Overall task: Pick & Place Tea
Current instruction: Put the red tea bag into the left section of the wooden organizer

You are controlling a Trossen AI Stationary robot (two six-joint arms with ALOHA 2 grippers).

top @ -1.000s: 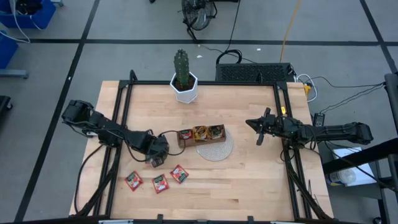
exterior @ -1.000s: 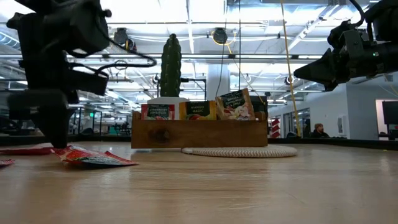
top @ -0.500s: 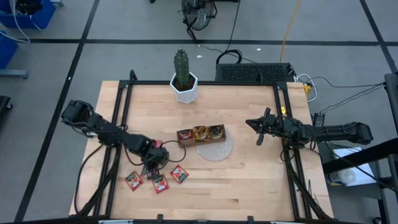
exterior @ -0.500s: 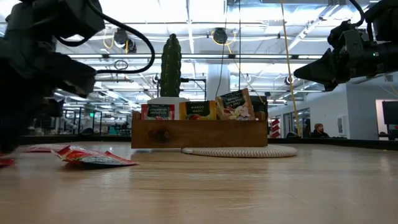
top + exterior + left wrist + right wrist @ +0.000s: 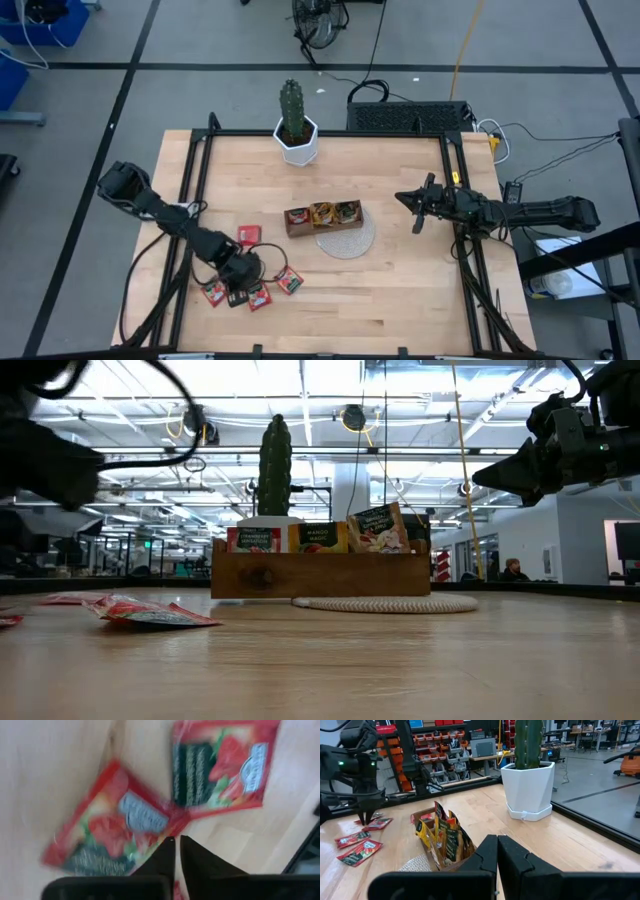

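Four red tea sachets lie flat on the table: one (image 5: 248,233) left of the brown wooden tray (image 5: 325,231), and three near the front edge (image 5: 213,292), (image 5: 258,297), (image 5: 289,281). More sachets (image 5: 318,537) stand upright in the tray. My left gripper (image 5: 238,288) points down over the front group, its fingers almost together. In its wrist view the tips (image 5: 176,842) stand over the spot where two sachets (image 5: 110,832), (image 5: 220,767) meet. My right gripper (image 5: 400,197) waits shut and level at the table's right side. My left gripper comes from above, slanting down at the adjoining corners of two red sachets (image 5: 167,820), which lie flat on the table. Blur and the fingers themselves hide the tips' ends, so I cannot tell whether they touch the sachets.
A cactus in a white pot (image 5: 297,140) stands at the table's far edge. A round woven mat (image 5: 350,243) lies under the tray's near right side. A black frame (image 5: 190,200) runs along the table's edges. Bare wood lies between the tray and my right gripper.
My left gripper has swung from beside the tray's left end toward the table's near edge, tipping further downward, and now stands over the three front sachets. The red sachet left of the tray, covered by the gripper before, now shows lying flat.
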